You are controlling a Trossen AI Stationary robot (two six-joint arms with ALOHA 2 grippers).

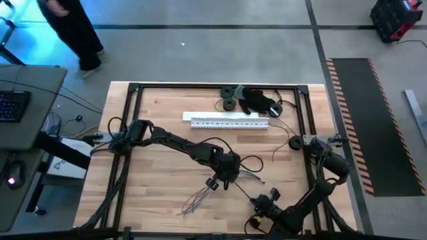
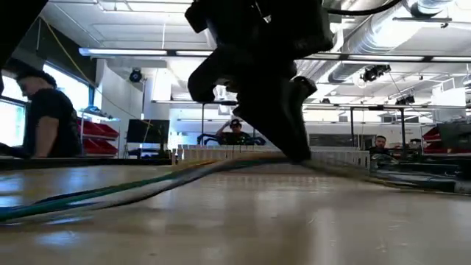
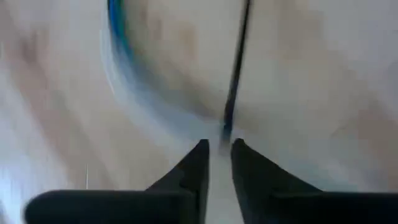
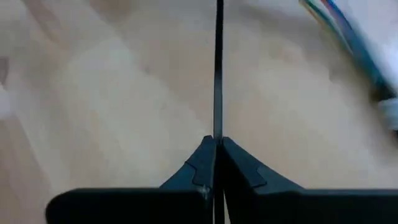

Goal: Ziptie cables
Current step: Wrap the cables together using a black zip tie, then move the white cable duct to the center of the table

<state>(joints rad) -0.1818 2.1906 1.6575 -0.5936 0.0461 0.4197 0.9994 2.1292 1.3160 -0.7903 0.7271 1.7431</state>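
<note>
High view shows my left end effector (image 1: 215, 183) at the middle of the bench (image 1: 160, 167), its jaws narrow around a thin dark strip (image 3: 235, 74), I think the zip tie, close to the cables (image 1: 197, 200). My right end effector (image 1: 257, 199) pinches the same strip from the other side, so it stays stretched between the two. The cables lie near the front edge, long axis diagonal, loose ends spreading toward the front-left.
</note>
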